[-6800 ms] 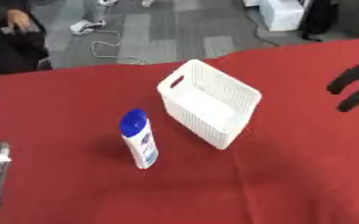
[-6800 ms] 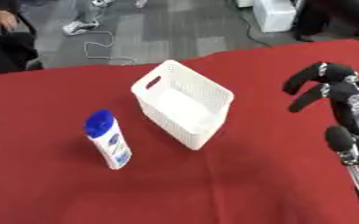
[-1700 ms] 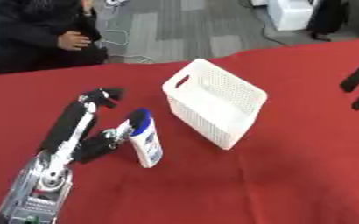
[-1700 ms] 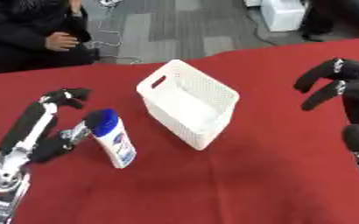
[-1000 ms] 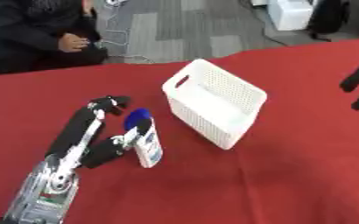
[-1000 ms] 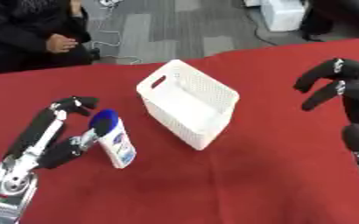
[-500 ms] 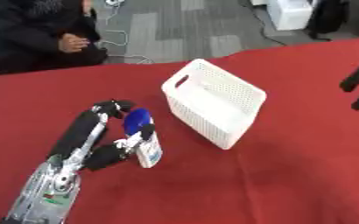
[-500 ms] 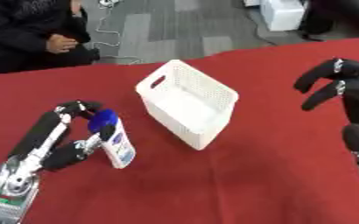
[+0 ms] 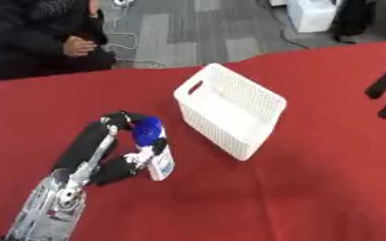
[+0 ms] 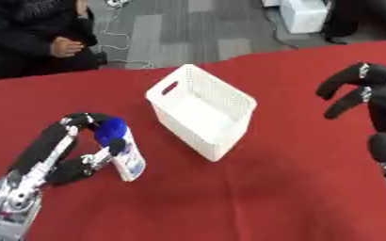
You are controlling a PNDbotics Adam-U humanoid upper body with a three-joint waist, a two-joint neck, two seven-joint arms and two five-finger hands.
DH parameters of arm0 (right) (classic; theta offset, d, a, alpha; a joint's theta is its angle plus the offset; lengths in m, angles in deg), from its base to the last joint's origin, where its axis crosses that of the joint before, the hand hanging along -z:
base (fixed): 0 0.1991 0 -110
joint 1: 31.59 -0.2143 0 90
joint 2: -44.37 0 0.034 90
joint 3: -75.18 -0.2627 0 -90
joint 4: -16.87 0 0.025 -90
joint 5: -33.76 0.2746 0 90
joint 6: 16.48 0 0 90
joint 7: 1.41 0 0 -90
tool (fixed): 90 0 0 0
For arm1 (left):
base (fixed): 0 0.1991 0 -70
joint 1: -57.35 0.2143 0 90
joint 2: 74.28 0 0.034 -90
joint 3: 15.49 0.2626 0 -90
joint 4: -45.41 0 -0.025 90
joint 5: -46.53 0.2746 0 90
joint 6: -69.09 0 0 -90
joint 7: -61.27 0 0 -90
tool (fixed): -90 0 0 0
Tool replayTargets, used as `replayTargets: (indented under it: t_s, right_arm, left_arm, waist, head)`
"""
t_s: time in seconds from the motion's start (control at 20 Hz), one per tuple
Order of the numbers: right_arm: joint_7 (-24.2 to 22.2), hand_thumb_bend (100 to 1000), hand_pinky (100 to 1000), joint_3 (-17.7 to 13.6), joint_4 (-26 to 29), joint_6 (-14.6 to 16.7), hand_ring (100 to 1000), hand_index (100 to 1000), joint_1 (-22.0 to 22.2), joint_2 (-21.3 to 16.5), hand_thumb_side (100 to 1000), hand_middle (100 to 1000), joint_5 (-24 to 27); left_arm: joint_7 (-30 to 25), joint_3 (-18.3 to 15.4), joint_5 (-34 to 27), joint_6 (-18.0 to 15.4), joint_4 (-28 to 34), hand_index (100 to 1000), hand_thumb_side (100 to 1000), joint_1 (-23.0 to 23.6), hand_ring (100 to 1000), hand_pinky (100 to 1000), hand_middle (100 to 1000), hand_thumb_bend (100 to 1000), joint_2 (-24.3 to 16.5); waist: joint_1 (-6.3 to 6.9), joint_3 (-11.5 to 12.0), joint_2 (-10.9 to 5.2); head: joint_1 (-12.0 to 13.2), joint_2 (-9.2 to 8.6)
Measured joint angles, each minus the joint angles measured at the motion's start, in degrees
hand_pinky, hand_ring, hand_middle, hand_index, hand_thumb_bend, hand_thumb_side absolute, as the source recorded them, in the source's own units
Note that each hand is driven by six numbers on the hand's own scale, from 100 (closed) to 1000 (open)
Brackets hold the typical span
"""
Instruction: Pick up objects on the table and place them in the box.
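The white plastic bottle with a blue cap [image 9: 153, 150] stands upright on the red tablecloth [image 9: 311, 188], cap on top; its label is unreadable. My left hand [image 9: 114, 150] curls round it. The white perforated plastic basket [image 9: 229, 110] sits just right. My right hand [image 10: 365, 96] hangs with curled fingers, empty.

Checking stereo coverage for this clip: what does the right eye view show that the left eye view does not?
Only the right eye view shows the right hand's thumb and more of its curled fingers. Only the left eye view carries nothing extra; there the right hand is just dark fingers at the edge. Both share the left hand curled round the blue-capped bottle, beside the white basket on the red table.
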Motion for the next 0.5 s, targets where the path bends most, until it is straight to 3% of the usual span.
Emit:
replayTargets:
  t_s: [0.5]
  right_arm:
    - [0.0,428,398,0.0,0.0,0.0,524,482,0.0,0.0,1000,577,-0.1]
  left_arm:
    - [0.7,0.0,1.0,-2.1,-2.5,855,1000,0.5,745,837,729,429,0.0]
  waist:
    - [0.00,0.0,0.21]
  head:
    - [0.0,0.00]
